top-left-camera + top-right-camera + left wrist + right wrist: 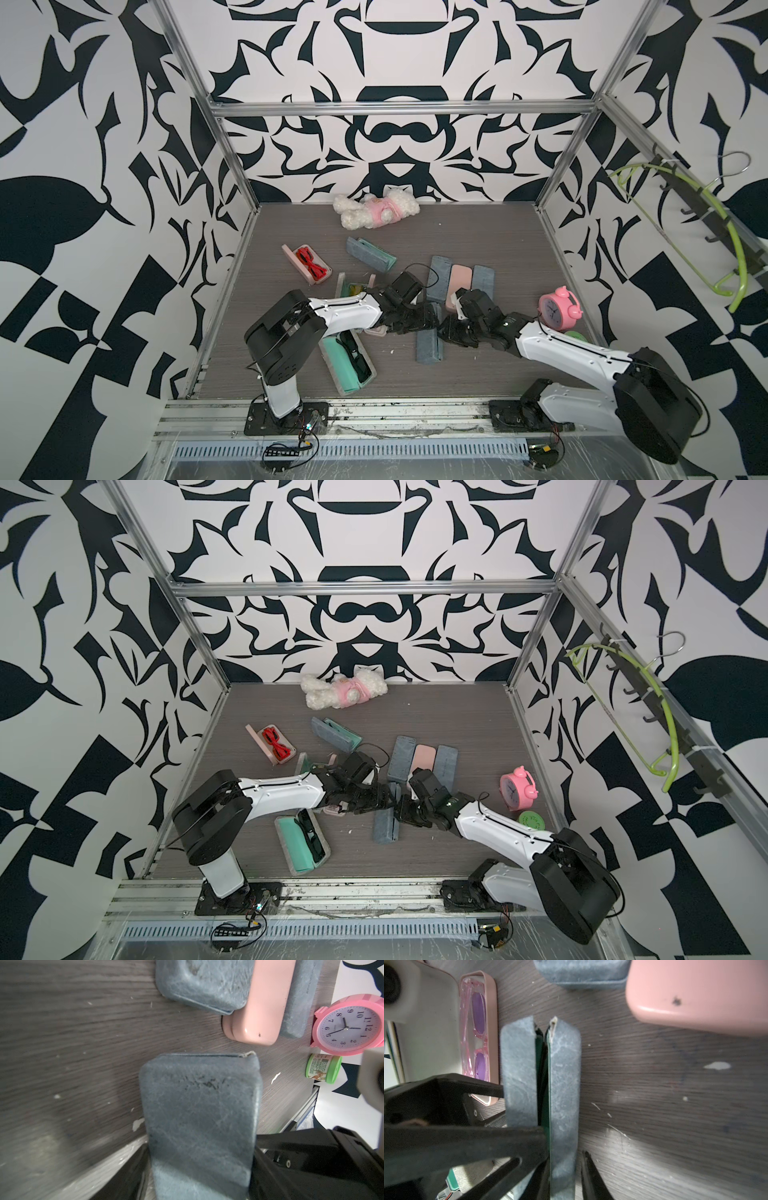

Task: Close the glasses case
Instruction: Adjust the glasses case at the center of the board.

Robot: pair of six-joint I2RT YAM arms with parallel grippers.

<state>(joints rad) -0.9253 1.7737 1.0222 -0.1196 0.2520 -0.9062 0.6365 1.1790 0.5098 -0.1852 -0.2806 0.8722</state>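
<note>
**Table** (478,232): grey wood-grain top, carrying everything listed.

**Left arm** (345,311): is rising from its base at the front edge, left side. It is folding sharply at the elbow and stretching its white forearm low and nearly level toward the table's middle.

**Right arm** (561,345): is rising from the front edge, right side. It is doubling back at the elbow and slanting its forearm down to the same spot, wrist to wrist with its partner.

**Plush toy** (376,210): white and pink, is lying at the middle of the rear edge.

**Open mint case** (349,365): is lying toward the front-left corner with dark glasses inside, partly under the left forearm.

**Row of three closed cases** (459,284): two blue-grey ones are flanking a pink one, just rearward of the wrists.

**Glasses case** (428,349): blue-grey, is standing on its long edge near the table's middle, slightly toward the front edge. Its halves are leaning almost together, with a narrow green-lined slit showing between them.

**Left gripper** (201,1147): is straddling the case with jaws spread wide, a finger close along each side. Whether it is pinching, I cannot tell.

**Right gripper** (564,1142): is clamping one half, with one finger in the slit against the lining and the other at the outer face.

**Alarm clock** (557,309): pink, is standing near the right edge.

**Green tub** (532,821): is sitting just frontward of the clock.
</note>
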